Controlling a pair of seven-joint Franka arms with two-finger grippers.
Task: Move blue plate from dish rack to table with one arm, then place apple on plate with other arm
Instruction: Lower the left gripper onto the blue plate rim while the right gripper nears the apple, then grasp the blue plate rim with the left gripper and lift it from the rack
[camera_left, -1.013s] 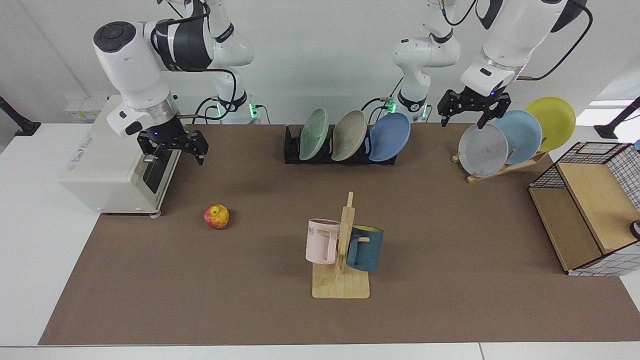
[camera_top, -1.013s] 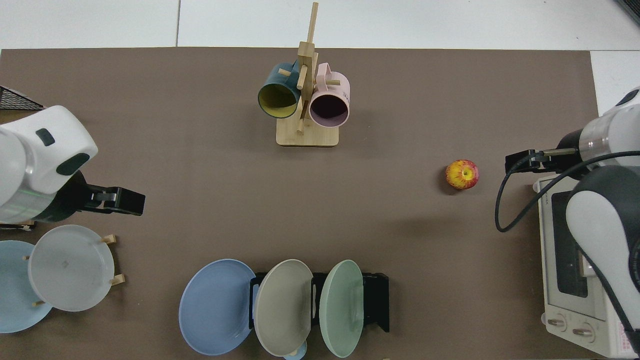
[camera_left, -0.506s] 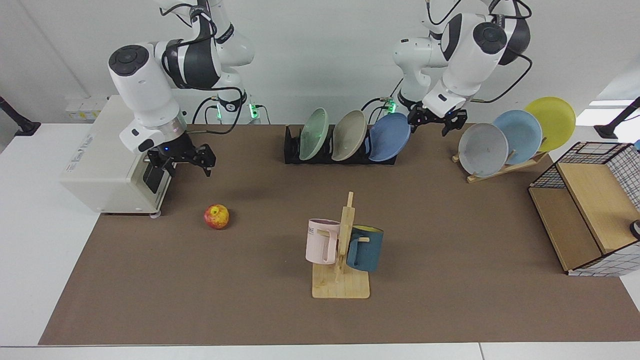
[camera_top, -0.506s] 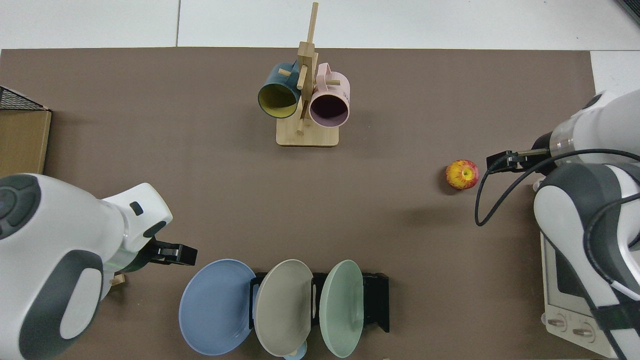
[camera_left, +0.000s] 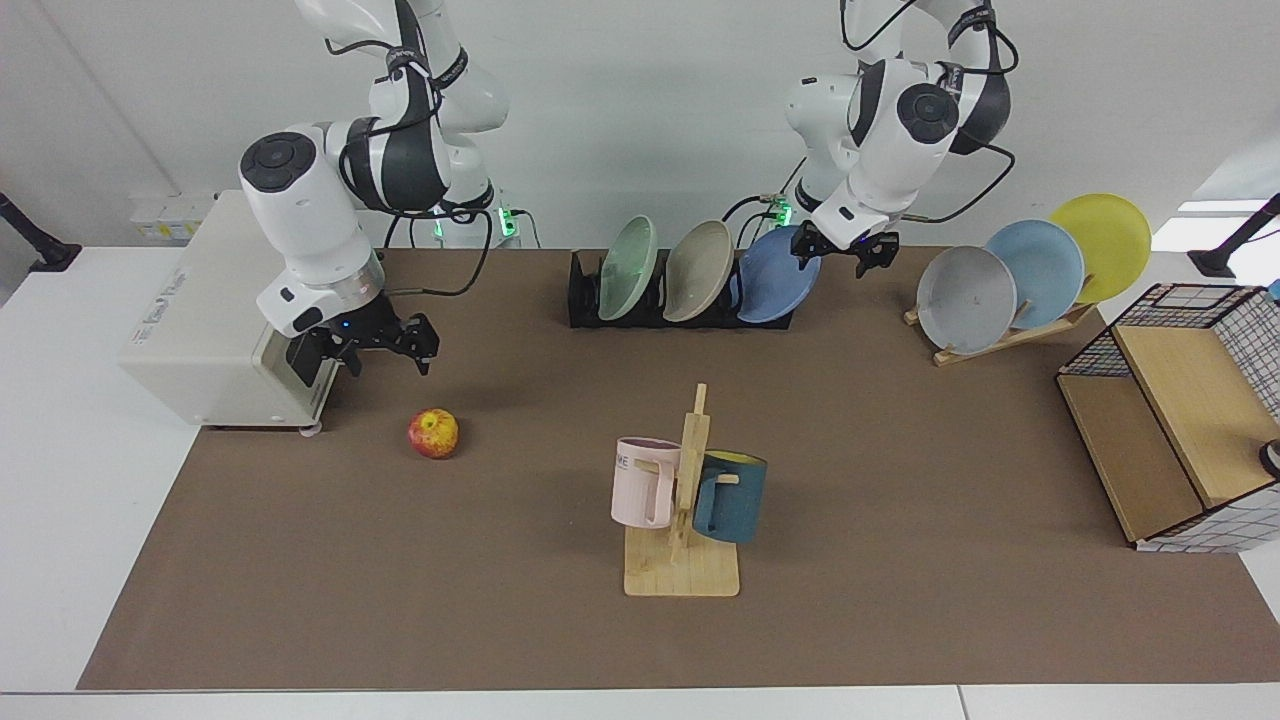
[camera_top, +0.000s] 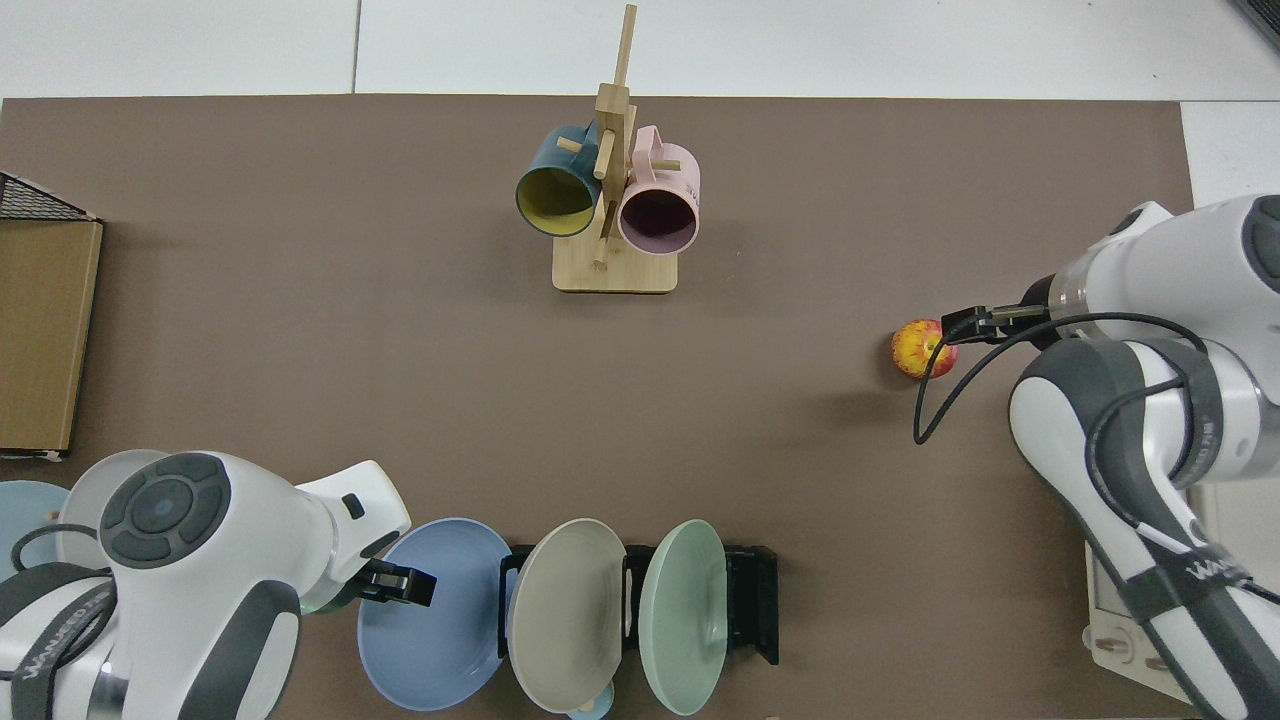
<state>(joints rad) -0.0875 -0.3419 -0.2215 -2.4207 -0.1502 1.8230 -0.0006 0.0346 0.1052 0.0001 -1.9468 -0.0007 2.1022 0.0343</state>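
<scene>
Two white robot arms work over a surface (camera_left: 900, 450) covered with a wide brown mat. Nothing in the task is finished yet. The blue plate (camera_left: 775, 275) leans in the end slot of the black dish rack (camera_left: 585, 290), which stands at the middle of the surface's edge nearest the robots, beside a beige and a green plate. The left gripper (camera_left: 842, 250) hangs at the plate's upper rim with its jaws spread and nothing between them; from above, the left gripper (camera_top: 395, 584) sits over the plate's outer edge (camera_top: 440, 640). Whether it touches the rim cannot be told. The apple (camera_left: 433, 433) lies on the mat towards the end of the surface on the right arm's side, near a white appliance. The right gripper (camera_left: 385, 345) hovers just above and behind it, jaws spread and empty. Left to do: grip the plate, lift it out, set it on the mat, then carry the apple onto it.
</scene>
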